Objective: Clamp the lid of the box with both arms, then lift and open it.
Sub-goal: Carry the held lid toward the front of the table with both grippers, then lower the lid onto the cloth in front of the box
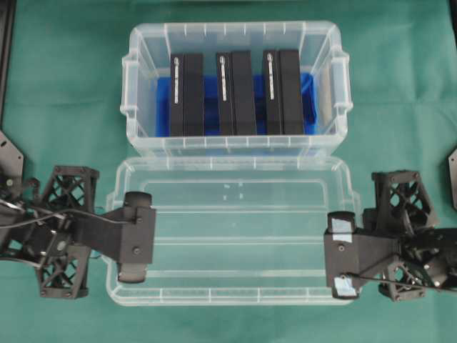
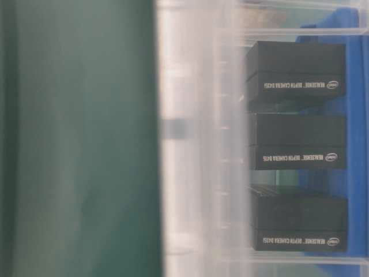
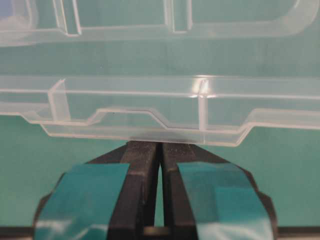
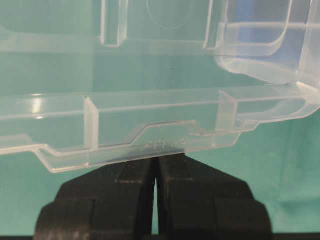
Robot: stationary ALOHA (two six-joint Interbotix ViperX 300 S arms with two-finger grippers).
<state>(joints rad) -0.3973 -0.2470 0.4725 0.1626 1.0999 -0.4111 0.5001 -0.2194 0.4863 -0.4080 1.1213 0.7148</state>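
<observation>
Lid edges pinched between both grippers' closed fingers.

overhead: top-down | table-level: close, blurred | wrists: near lid edges

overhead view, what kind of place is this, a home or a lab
Most likely a robot lab bench, not a home: a green mat covers the surface, two black arms each clamp an end of a clear lid, and the box holds three boxed depth cameras.
</observation>
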